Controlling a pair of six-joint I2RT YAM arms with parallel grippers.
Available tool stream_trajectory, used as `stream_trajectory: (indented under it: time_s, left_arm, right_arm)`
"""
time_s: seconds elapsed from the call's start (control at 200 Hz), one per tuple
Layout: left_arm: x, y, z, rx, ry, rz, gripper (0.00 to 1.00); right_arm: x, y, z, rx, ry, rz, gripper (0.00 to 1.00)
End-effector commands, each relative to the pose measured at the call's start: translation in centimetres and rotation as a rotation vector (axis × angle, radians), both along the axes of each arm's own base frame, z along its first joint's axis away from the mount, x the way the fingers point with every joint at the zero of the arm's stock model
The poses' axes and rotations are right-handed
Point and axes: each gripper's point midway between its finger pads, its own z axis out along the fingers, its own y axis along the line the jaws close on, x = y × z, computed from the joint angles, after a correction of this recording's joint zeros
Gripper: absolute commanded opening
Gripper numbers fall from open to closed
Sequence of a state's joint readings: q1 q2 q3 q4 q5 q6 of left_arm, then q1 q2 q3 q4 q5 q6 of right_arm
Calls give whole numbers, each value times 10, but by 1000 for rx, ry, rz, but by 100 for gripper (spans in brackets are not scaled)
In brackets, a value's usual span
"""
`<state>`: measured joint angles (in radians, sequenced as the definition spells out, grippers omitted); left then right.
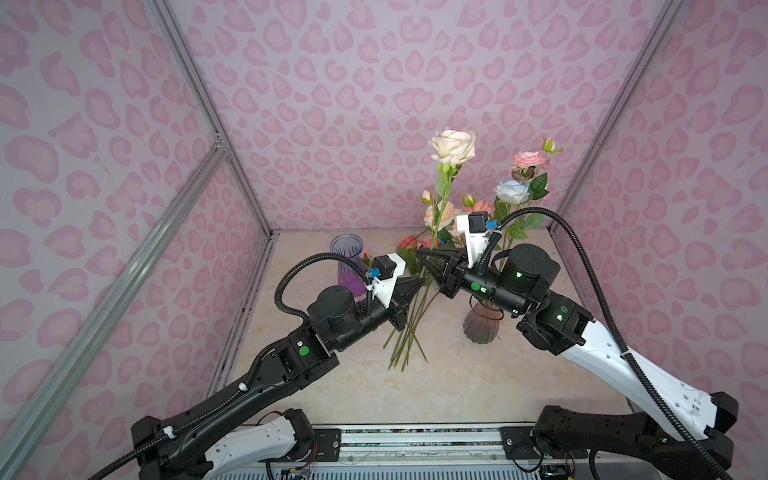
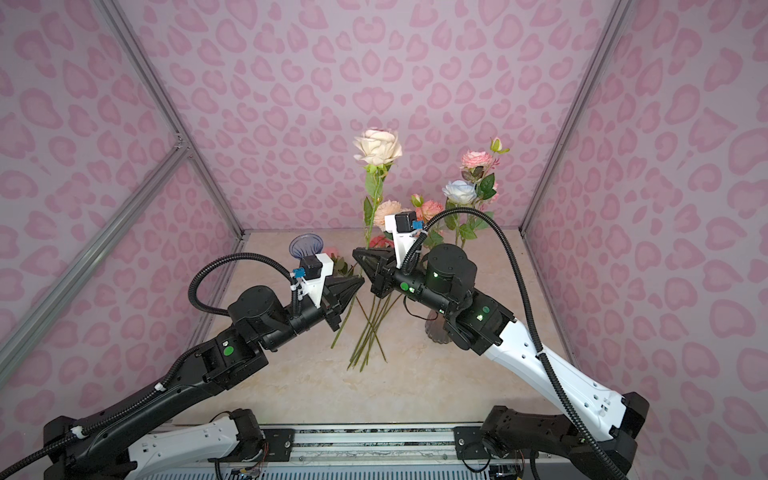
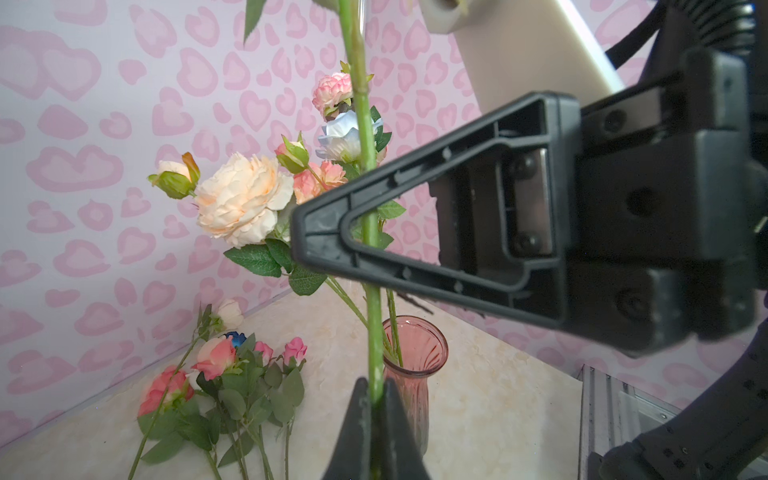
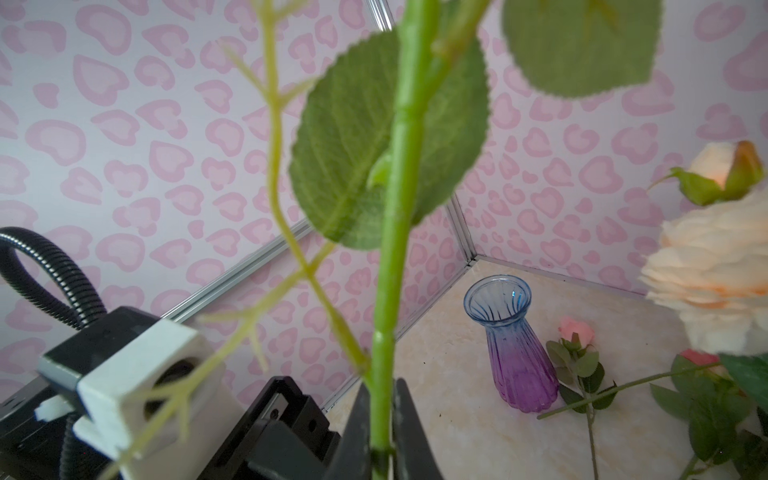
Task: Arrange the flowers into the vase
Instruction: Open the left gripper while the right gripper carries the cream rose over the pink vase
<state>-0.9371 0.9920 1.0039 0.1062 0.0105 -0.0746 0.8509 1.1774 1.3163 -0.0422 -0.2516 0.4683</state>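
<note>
Above the middle of the table [image 1: 457, 386], your two claws had one cream rose [image 1: 453, 145] between them, its stem [image 3: 365, 166] upright. Your left claw [image 3: 374, 401] was clamped on the lower part of that stem. Your right claw [image 4: 380, 401] was clamped on the same stem a little higher, so the two tips sat just beside each other. The bloom stood well above both claws, in front of the back wall. Where the stem's bottom end was, I could not tell

Your pink vase [image 3: 415, 353] stood upright on the right of the table, partly hidden under your right arm in both top views. It held several flowers: a peach one [image 3: 241, 199], a pale blue one [image 1: 512, 191] and a pink one [image 1: 530, 160], with leafy stems and a few buds around them

Your blue vase [image 4: 515, 353] stood upright at the back left, well apart from the pink vase. Between the two vases the loose flowers [image 3: 232, 374] lay flat on the table. Their blooms pointed toward the back wall and their bare stems crossed one another toward the front. One small pink bud [image 4: 575, 330] lay just beside the blue vase
</note>
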Motion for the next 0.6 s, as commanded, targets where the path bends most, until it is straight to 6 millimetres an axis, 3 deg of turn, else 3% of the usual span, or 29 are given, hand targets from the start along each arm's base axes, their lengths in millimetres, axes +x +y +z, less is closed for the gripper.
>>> stream_trajectory:
  time_s: [0.0, 0.045, 0.15, 0.27, 0.38, 0.595]
  left_arm:
    - [0, 0, 10, -18, -30, 0, 5]
    - [1, 0, 10, -16, -27, 6, 13]
    - [5, 6, 9, -14, -13, 42, 44]
    - [8, 22, 7, -32, -8, 111, 59]
    - [8, 43, 3, -63, -9, 183, 64]
    - [13, 69, -14, -79, 18, 297, 65]
  right_arm:
    - [0, -2, 11, 36, -27, -12, 7]
    - [0, -3, 11, 34, -31, -17, 6]
    - [0, -9, 11, -5, -46, -48, 5]
    - [-1, -34, 16, -87, -92, -141, 5]
    - [1, -73, 18, -203, -139, -289, 4]
    - [6, -162, 36, -372, -227, -648, 4]
